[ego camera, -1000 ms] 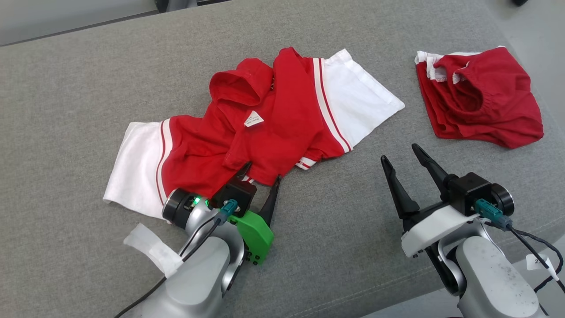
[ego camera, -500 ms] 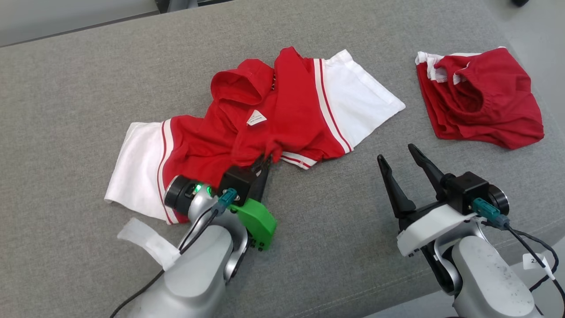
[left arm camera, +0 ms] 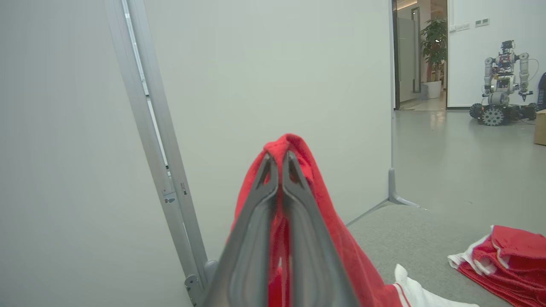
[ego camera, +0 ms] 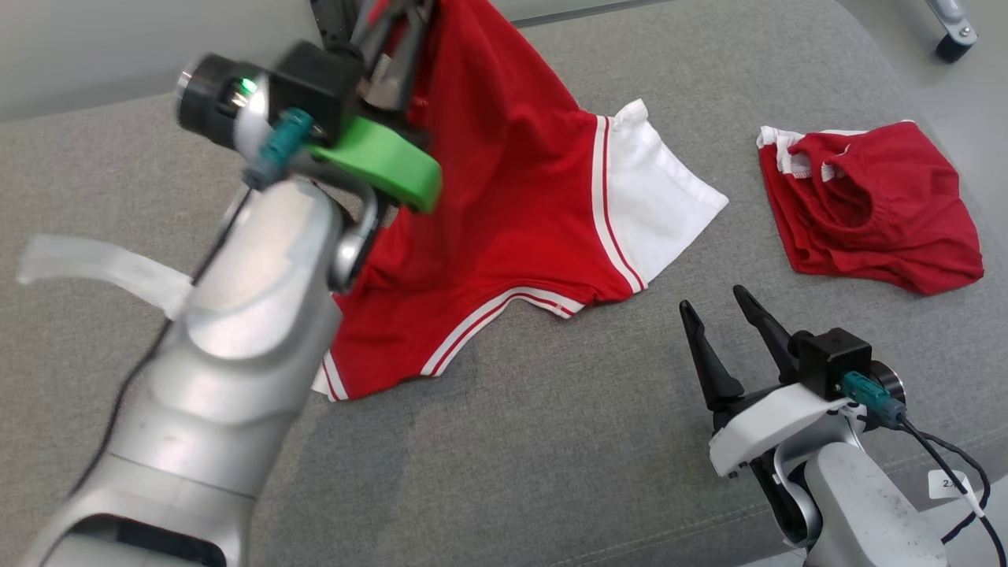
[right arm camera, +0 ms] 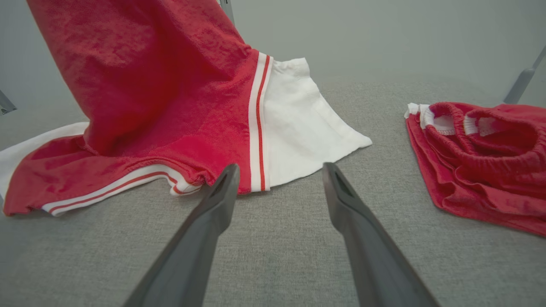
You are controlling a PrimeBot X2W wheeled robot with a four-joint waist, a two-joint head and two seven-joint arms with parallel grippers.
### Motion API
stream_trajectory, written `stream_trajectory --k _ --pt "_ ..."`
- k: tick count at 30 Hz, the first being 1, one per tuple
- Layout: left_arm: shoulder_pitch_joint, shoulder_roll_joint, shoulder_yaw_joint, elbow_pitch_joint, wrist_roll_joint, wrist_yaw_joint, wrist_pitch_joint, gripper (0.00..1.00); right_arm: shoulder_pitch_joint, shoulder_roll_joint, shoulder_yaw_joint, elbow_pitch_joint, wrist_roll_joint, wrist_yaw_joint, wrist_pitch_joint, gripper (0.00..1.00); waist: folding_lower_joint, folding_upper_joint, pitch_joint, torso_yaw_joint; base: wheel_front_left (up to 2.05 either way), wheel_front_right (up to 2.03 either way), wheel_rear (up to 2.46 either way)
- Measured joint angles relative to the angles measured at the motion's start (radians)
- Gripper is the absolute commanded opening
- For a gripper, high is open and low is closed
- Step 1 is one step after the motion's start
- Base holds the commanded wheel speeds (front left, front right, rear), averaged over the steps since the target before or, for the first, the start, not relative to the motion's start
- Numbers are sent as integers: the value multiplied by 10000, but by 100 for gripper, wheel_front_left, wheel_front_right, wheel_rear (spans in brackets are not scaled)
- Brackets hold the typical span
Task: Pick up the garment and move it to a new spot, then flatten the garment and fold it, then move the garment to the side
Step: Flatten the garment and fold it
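The garment (ego camera: 512, 197) is a red shirt with white, red-striped sleeves. My left gripper (ego camera: 394, 27) is raised high at the upper left and is shut on a bunch of its red fabric. The garment hangs from there, and its lower hem and one white sleeve (ego camera: 661, 197) still rest on the grey surface. In the left wrist view the gripper (left arm camera: 279, 155) pinches the red cloth (left arm camera: 341, 238) between closed fingers. My right gripper (ego camera: 711, 299) stands open and empty at the lower right, just in front of the garment (right arm camera: 170, 106); in the right wrist view this gripper (right arm camera: 280, 168) has nothing between its fingers.
A second red garment (ego camera: 866, 205) with a white waistband lies folded at the right. The grey padded surface (ego camera: 551, 441) ends at the front right corner. A pale partition wall (left arm camera: 256, 64) stands behind, and another robot (left arm camera: 501, 85) is far across the room.
My left gripper closed on the garment's lower edge and lifted it high, pulling the fabric up off the surface. The head camera shifted. The right gripper stayed open in place.
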Motion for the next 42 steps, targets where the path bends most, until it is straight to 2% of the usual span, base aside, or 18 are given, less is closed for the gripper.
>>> stream_trajectory --k 4,9,14,15,16,17,19,24,30,38,42 --pt "-1008 882 803 673 125 -127 0 0 62 33 -67 40 0 0 0 100 0 0 -168 150 0 0 0" --pt "-1203 2025 1530 1292 209 -128 0 0 277 82 -253 69 73 2 0 100 0 0 -293 447 0 0 0" --pt "-923 3118 2297 2690 -92 125 2 0 292 100 -125 105 88 0 0 100 0 0 -297 801 0 0 0" --pt "-821 3338 2447 2995 -192 201 2 4 252 94 -35 111 102 0 0 100 0 -1 -259 843 0 0 0" --pt "-718 3536 2602 3283 -278 211 2 45 184 88 38 128 132 2 0 100 0 0 -209 873 0 0 0" --pt "-610 3664 2746 3532 -380 257 2 100 99 79 100 148 173 2 0 100 0 -1 -148 896 0 0 0" --pt "-334 3749 2913 3810 -464 290 0 100 -32 67 236 151 253 2 0 100 0 -1 -15 928 0 0 0" --pt "711 3229 3310 3816 -784 397 0 100 -95 -21 637 219 449 0 0 100 0 -1 139 1196 0 0 0" --pt "2224 2228 3862 2403 -773 439 -2 100 -364 0 1509 301 807 0 0 100 0 -1 136 1786 0 0 0" --pt "4090 502 4190 412 -48 -153 0 100 -1034 128 2533 1060 1204 0 0 100 0 -1 115 2837 0 0 0" --pt "4877 12 4102 -123 288 -443 -2 100 -1321 245 2598 1501 1373 0 0 100 0 -1 114 3384 0 0 0"
